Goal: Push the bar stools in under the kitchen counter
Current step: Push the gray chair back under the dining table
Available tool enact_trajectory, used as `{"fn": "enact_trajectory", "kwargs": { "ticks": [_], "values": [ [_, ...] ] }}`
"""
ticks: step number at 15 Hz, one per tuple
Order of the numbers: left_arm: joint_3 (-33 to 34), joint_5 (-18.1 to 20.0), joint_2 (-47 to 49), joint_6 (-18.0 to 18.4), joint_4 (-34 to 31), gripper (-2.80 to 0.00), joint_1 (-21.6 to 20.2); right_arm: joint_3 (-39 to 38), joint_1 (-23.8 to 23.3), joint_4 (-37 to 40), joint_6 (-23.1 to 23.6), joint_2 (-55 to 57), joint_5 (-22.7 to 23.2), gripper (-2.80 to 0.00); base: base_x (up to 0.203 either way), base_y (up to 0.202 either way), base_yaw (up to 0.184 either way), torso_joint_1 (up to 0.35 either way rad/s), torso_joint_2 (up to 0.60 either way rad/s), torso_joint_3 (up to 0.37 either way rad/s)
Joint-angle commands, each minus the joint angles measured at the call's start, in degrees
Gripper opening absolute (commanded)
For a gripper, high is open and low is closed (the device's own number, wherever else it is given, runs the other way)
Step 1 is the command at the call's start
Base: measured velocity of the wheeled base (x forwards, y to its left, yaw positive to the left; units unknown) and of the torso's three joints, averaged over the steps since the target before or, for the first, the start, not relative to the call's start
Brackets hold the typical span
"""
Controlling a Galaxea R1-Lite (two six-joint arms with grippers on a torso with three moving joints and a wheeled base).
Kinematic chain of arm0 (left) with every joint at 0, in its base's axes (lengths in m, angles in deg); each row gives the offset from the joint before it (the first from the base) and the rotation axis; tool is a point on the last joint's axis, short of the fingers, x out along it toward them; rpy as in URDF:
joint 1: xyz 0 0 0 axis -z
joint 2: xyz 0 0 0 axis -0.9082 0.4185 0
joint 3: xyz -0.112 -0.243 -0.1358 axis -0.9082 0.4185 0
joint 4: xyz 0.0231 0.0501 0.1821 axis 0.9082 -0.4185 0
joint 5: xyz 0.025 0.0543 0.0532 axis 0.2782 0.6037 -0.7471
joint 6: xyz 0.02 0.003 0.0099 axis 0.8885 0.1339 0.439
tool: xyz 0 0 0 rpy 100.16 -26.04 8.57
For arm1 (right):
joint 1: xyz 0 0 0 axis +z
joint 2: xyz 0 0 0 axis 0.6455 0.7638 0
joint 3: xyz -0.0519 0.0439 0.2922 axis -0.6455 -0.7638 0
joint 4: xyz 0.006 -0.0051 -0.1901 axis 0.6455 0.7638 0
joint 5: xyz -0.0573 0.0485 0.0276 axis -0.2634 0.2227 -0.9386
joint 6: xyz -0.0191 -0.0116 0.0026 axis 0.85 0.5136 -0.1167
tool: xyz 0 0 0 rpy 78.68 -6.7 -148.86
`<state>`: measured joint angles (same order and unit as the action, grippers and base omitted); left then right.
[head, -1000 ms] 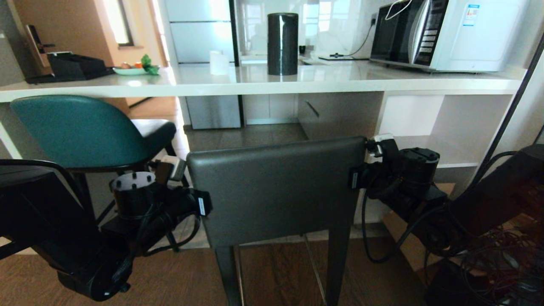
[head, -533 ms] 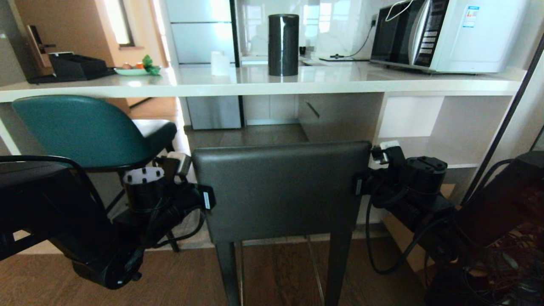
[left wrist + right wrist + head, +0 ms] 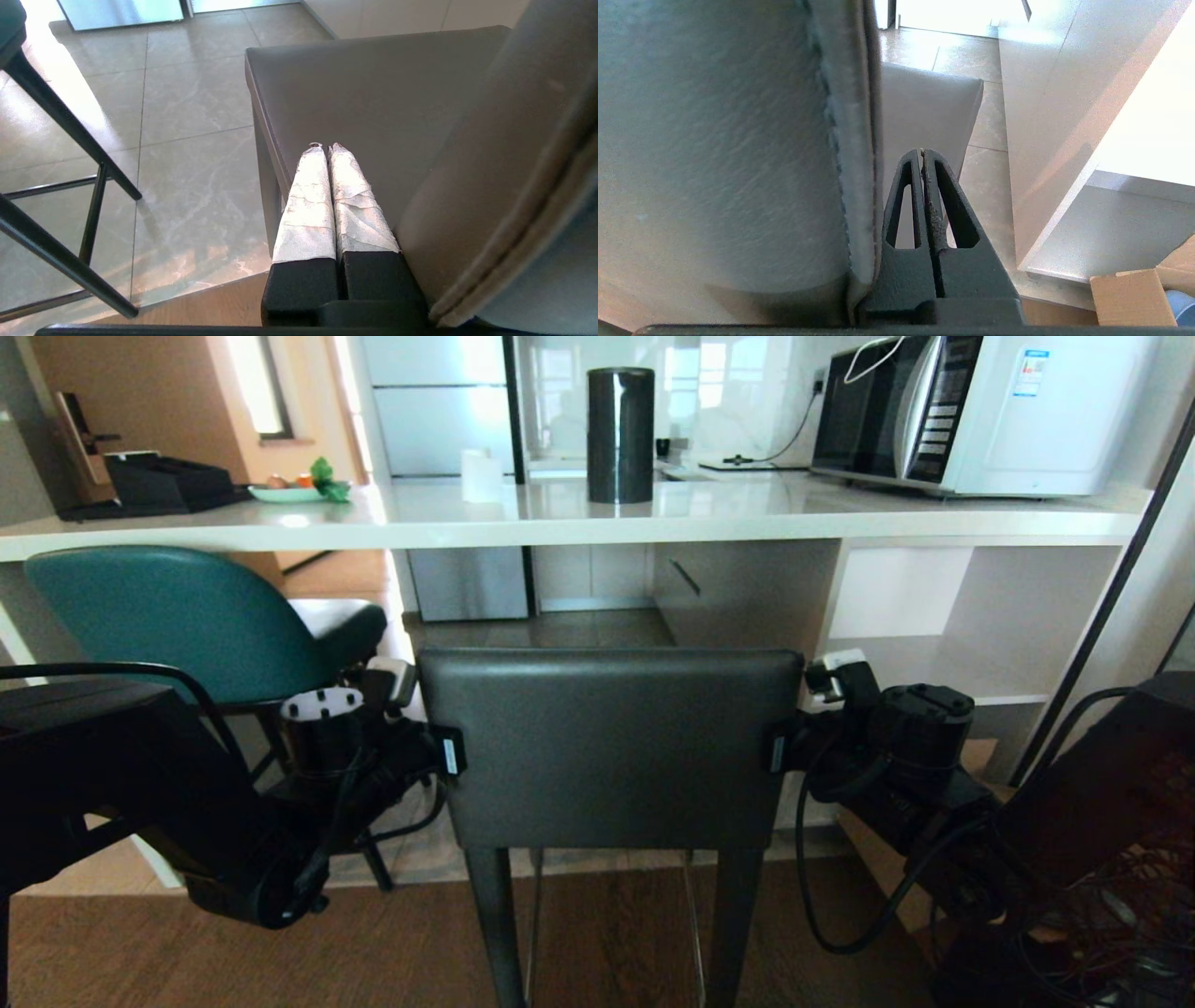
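At the far left the teal stool stands with its rounded back just below the edge of the kitchen counter, its seat reaching in under the slab; its thin black legs show in the left wrist view over the pale tiled floor. Next comes the left gripper, its tape-wrapped fingers pressed together with nothing between them, lying along the left edge of the dark grey stool at the backrest, above the seat. The grey stool fills the middle of the head view, its rectangular back facing the robot and standing short of the counter, whose top carries a black cylinder and, further right, a microwave. On the stool's right edge sits the right gripper, jaws closed on nothing, right beside the backrest's stitched seam (whether it actually touches the seam cannot be told). Beyond it are the counter's white open shelves and a cardboard box on the floor.
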<state>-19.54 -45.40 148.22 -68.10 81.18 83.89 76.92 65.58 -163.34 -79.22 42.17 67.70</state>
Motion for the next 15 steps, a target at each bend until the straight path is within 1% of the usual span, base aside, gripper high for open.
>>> {"fn": "enact_trajectory", "kwargs": {
  "ticks": [1,5,10,12,15],
  "values": [
    [1.58,-0.2,-0.67,-0.06,0.51,-2.8,0.15,0.3,0.02,-0.22,0.05,0.1,-0.29,-2.8,0.0,0.0,0.0,0.0,0.0,0.0],
    [4.04,-0.1,-2.94,0.01,0.52,-2.8,0.3,0.46,0.02,-0.21,0.05,0.19,-0.31,-2.8,0.0,0.0,0.0,0.0,0.0,0.0],
    [3.99,-0.19,-3.45,0.1,0.52,-2.8,0.97,0.48,-0.07,-0.21,0.23,0.37,-1.26,-2.8,0.0,0.0,0.0,0.0,0.0,0.0],
    [4.1,-0.25,-3.36,0.03,0.52,-2.8,0.93,0.57,0.04,-0.21,0.23,0.54,-1.26,-2.8,0.11,0.0,-0.002,-0.007,0.0,0.005],
    [4.1,-0.19,-3.36,0.1,0.52,-2.8,0.97,0.92,0.2,-0.21,0.32,1.07,-1.34,-2.8,0.188,0.0,0.002,0.002,0.0,0.001]
  ]
}}
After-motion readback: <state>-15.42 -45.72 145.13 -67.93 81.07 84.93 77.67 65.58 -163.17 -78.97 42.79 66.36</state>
